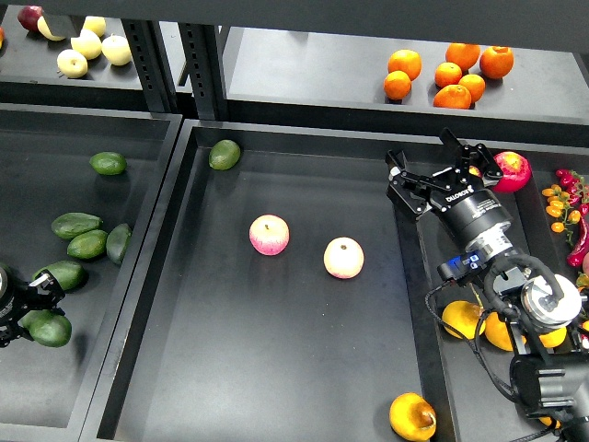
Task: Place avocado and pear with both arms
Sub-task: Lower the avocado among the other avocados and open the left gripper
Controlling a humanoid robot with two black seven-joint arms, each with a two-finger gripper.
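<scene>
The avocado [46,327] hangs above the floor of the left tray [138,230], dark green and long, touching the left gripper [28,304], whose jaws seem to close around its upper end; the view there is dark and cut off, so I cannot tell how firmly they clamp it. Another avocado [66,273] rests just beside it, and three more [89,238] sit a little farther back, so a loose hold could nudge or drag a neighbour along, or let the smooth skin slip out.

The pear [412,416] sits at the near right corner of the middle tray [304,387], golden with an orange blush, close to the tray wall. The right gripper [440,175] is well apart from it, raised over the far side of the right tray [433,276] with jaws spread and empty, near a red fruit [512,170]. To reach the pear the arm must swing back across that wall; a low path could strike it, and a pear so near the corner could roll away from the jaws. Two apples [269,235] lie mid-tray, clear of that route.
</scene>
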